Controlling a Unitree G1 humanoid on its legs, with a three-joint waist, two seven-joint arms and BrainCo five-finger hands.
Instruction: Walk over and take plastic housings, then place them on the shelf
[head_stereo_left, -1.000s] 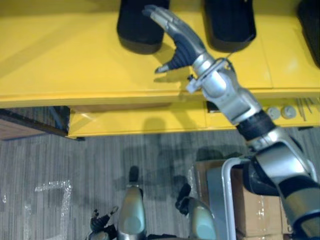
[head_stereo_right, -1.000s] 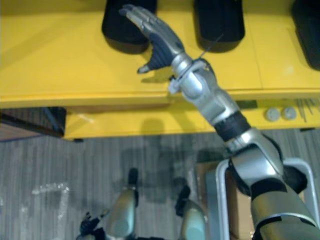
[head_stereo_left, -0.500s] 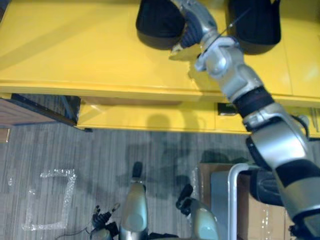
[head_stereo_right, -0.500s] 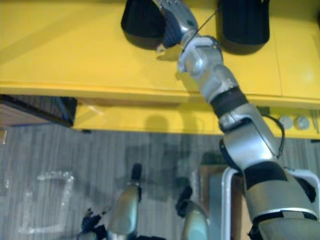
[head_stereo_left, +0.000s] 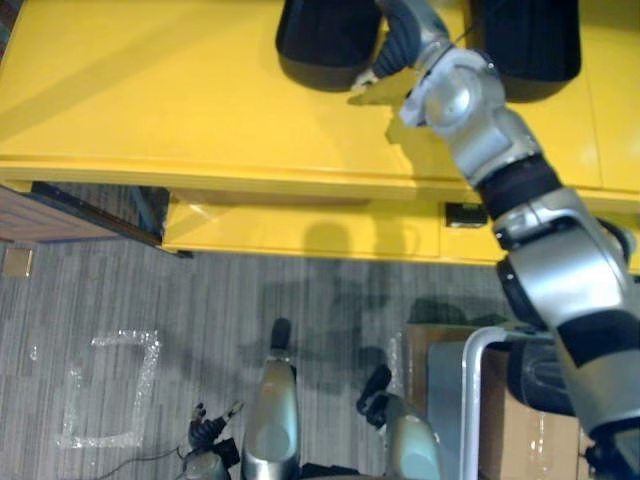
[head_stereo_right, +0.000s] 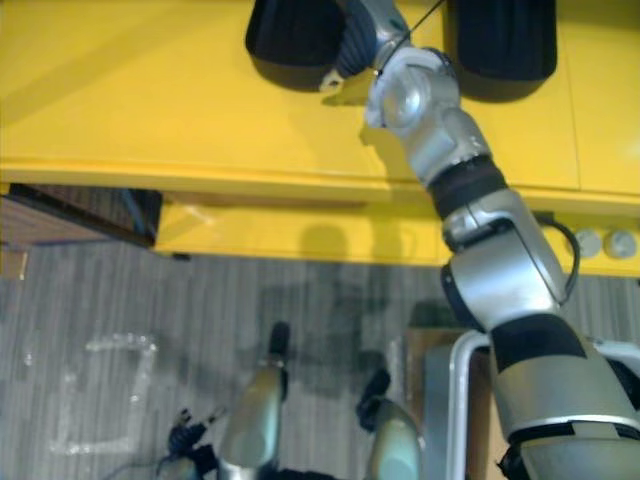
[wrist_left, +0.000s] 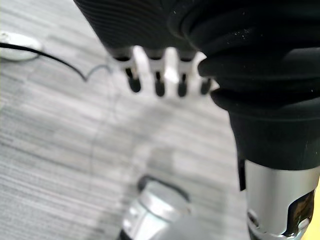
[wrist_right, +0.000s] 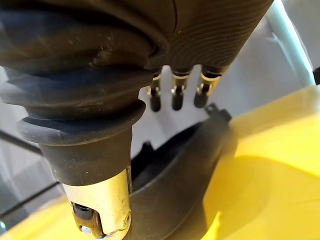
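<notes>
There, black rounded plastic housing (head_stereo_left: 322, 40) on yellow shelf (head_stereo_left: 150, 90), right hand (head_stereo_left: 402, 42), fingers straight, over it.

The shelf (head_stereo_left: 150, 90) looks smooth, glossy painted metal, the housings (head_stereo_left: 320, 40) matt black plastic, the floor (head_stereo_left: 150, 300) rough grey carpet.

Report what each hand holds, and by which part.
Nothing. The right hand hovers open, fingers clear of the black housing; the left hand hangs open.
</notes>
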